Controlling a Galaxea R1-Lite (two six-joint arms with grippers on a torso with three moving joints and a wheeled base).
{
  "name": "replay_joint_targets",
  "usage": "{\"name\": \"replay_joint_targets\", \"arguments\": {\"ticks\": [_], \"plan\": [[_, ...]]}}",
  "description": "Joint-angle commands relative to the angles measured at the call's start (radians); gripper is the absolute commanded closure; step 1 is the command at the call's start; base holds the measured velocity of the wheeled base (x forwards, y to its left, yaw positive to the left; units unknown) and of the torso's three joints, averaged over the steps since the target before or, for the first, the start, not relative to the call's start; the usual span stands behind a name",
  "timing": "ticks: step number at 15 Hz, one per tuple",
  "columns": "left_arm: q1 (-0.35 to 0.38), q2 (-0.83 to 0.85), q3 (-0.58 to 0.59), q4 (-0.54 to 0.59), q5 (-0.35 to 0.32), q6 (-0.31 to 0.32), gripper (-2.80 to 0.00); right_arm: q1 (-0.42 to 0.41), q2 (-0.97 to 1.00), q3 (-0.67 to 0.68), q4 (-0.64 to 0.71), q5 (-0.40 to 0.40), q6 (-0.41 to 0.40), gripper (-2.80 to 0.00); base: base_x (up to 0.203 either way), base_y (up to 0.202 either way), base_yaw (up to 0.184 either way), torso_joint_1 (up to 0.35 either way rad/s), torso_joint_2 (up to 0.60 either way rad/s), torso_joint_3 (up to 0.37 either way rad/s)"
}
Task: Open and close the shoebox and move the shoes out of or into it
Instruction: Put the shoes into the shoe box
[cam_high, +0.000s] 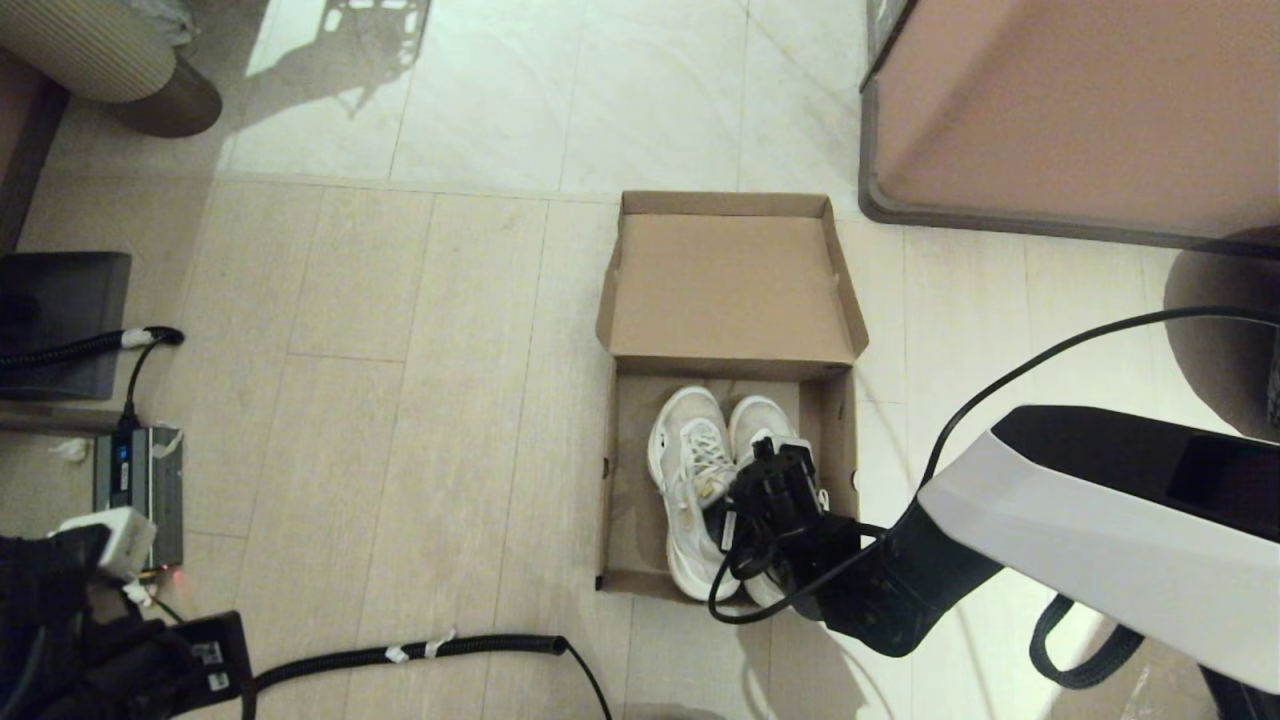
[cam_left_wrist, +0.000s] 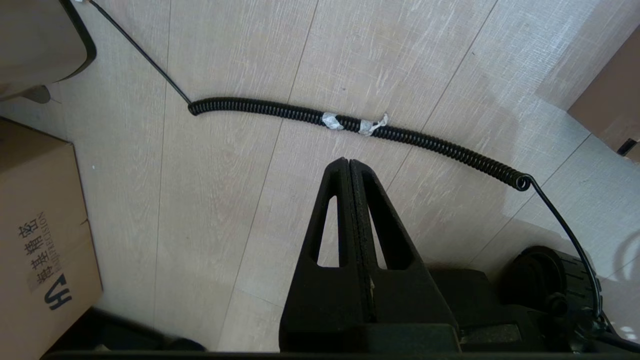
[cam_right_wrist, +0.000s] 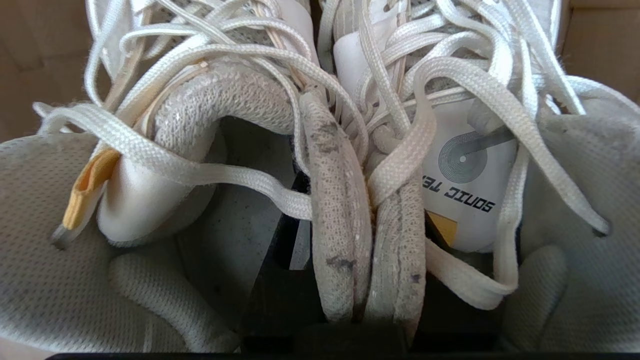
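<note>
The brown cardboard shoebox sits on the floor in front of me, its hinged lid folded back and open on the far side. Both white lace-up shoes lie side by side inside it, toes pointing away. My right gripper reaches down into the box over the shoes. In the right wrist view one black finger sits inside each shoe, and the right gripper is shut on the two inner collars, pressing them together. My left gripper is shut and empty above bare floor, parked at the lower left.
A big pinkish-brown cabinet with a dark base stands at the far right. A coiled black cable runs across the floor near me. A power unit lies at the left, and a printed carton sits beside the left arm.
</note>
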Motion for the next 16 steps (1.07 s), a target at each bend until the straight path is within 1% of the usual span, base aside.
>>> {"name": "replay_joint_targets", "arguments": {"ticks": [1,4,5,8,12,14,16], "plan": [[0.000,-0.005,0.001,-0.003,0.002,-0.002,0.00,-0.005,0.015,-0.010,-0.005,-0.003,0.004,0.00,0.000,0.000,0.000,0.000,0.00,0.000],[0.000,-0.010,0.009,-0.003,0.002,-0.002,0.00,-0.014,0.025,-0.041,-0.005,-0.004,0.004,0.00,0.000,0.000,0.000,0.000,0.00,0.000],[0.000,-0.012,0.013,-0.003,0.002,-0.002,0.00,-0.016,0.024,-0.047,-0.003,-0.004,0.004,-2.80,0.000,0.000,0.000,0.000,0.00,0.000],[0.000,-0.014,0.016,-0.003,0.002,-0.002,0.00,-0.020,0.017,-0.068,-0.005,-0.033,-0.001,-2.80,0.000,0.000,0.000,0.000,0.00,0.000],[0.000,-0.009,0.006,-0.003,0.002,-0.001,0.00,-0.026,0.002,-0.066,-0.004,-0.037,-0.021,-2.80,0.000,0.000,0.000,0.000,0.00,0.000],[-0.001,0.002,-0.045,-0.002,0.001,0.000,0.00,-0.027,-0.066,-0.041,0.002,-0.038,-0.038,-2.80,0.000,0.000,0.000,0.000,0.00,0.000],[-0.013,0.054,-0.132,-0.001,-0.003,0.000,0.00,-0.033,-0.143,0.015,0.004,-0.037,-0.048,-2.80,0.000,0.000,0.000,0.000,0.00,0.000]]}}
